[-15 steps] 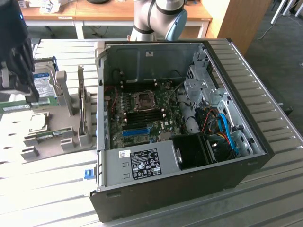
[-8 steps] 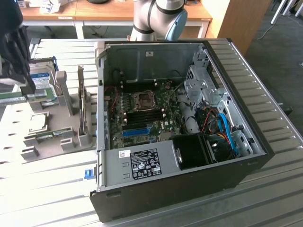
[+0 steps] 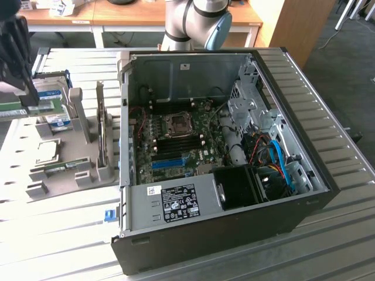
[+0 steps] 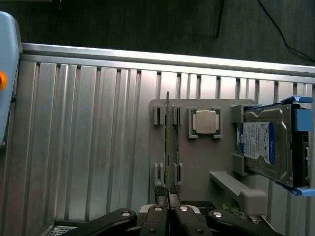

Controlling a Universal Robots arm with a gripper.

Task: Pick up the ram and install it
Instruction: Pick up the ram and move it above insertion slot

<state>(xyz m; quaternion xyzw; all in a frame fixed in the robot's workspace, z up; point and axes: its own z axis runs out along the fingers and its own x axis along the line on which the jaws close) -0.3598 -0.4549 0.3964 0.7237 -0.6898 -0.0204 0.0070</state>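
Observation:
The ram [image 4: 167, 147] is a thin green stick seen edge-on in the wrist view, running out from between my fingertips over the grey parts holder [image 4: 197, 167]. My gripper [image 4: 168, 209] is shut on its near end. At the exterior view's far left, the dark gripper [image 3: 29, 96] holds the green ram [image 3: 14, 110] lifted a little above the holder [image 3: 64, 175], well away from the open computer case [image 3: 222, 234]. The motherboard [image 3: 176, 137] lies flat inside the case, with dark memory slots near its middle.
The holder also carries a silver hard drive [image 4: 261, 145] with a blue-white label, a square processor [image 4: 205, 122] and another green stick [image 3: 61, 165] in a slot. A bright blue slot strip [image 3: 170, 163] sits on the motherboard. Cables and a drive cage fill the case's right side in the exterior view.

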